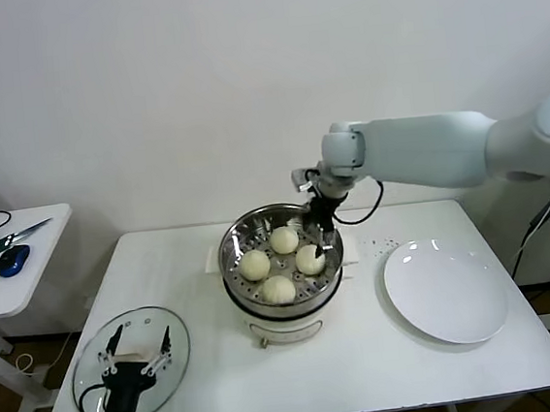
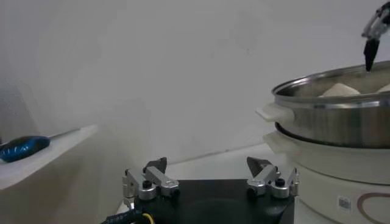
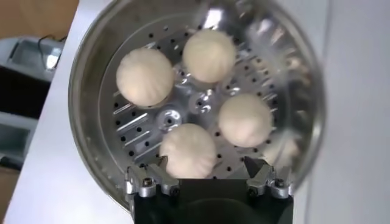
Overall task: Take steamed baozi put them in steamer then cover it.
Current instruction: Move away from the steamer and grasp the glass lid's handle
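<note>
Several cream-white baozi (image 1: 276, 261) lie in the steel steamer (image 1: 234, 268) on its white pot base at the table's middle. My right gripper (image 1: 321, 245) hangs open just over the steamer's right side. In the right wrist view the right gripper (image 3: 207, 165) has its fingers spread either side of the nearest baozi (image 3: 187, 151), which rests on the perforated floor (image 3: 146, 122). The glass cover (image 1: 91, 370) lies flat at the table's front left. My left gripper (image 1: 141, 334) sits open over it, and the left gripper (image 2: 206, 164) holds nothing.
A bare white plate (image 1: 446, 290) sits on the table's right half. A small side table (image 1: 17, 260) to the left carries scissors (image 1: 5, 237) and a blue mouse (image 1: 12, 259). From the left wrist, the steamer (image 2: 341, 122) rises close by on the right.
</note>
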You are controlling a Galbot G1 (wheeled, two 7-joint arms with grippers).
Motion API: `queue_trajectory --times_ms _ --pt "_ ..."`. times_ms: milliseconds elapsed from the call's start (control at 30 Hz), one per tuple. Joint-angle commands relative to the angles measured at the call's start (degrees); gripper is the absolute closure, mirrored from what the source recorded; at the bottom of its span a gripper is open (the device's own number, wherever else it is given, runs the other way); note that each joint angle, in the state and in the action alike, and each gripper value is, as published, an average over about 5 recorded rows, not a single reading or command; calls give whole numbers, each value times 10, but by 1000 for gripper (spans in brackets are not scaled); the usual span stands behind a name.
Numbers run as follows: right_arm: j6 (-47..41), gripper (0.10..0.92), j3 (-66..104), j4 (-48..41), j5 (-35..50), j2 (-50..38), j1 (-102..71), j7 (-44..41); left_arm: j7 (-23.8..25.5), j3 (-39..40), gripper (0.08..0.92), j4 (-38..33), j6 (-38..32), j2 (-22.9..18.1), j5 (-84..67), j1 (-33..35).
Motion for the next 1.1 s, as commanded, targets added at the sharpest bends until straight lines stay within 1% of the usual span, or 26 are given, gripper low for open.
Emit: queue_trajectory --times_ms 33,167,267,433,600,700,833,933,1100 --pt "125 203 44 34 27 -128 20 121 -2 -3 177 -2 4 -1 5 -2" --pt "161 203 67 93 33 -204 4 186 -2 -1 177 -3 6 -3 15 -2" --pt "193 203 126 125 18 -272 -58 253 -3 -4 177 -5 6 -7 21 -5" --pt "227 203 319 140 -19 -349 -241 325 -7 -14 177 -15 11 -13 32 -8" --pt "238 203 557 158 -48 -393 -452 353 -9 -19 177 -30 19 -18 49 -8" --pt "241 203 714 182 -66 -407 -598 361 -9 -21 177 -35 19 -20 66 -5" --pt "242 203 910 214 -89 -402 -775 370 -8 -21 177 -40 19 -23 101 -1" --pt "242 203 1014 231 -98 -388 -870 375 -8 -21 177 -42 18 -25 148 -4" --pt "235 203 1133 255 -120 -349 -991 381 -4 -20 177 -42 14 -23 240 -13"
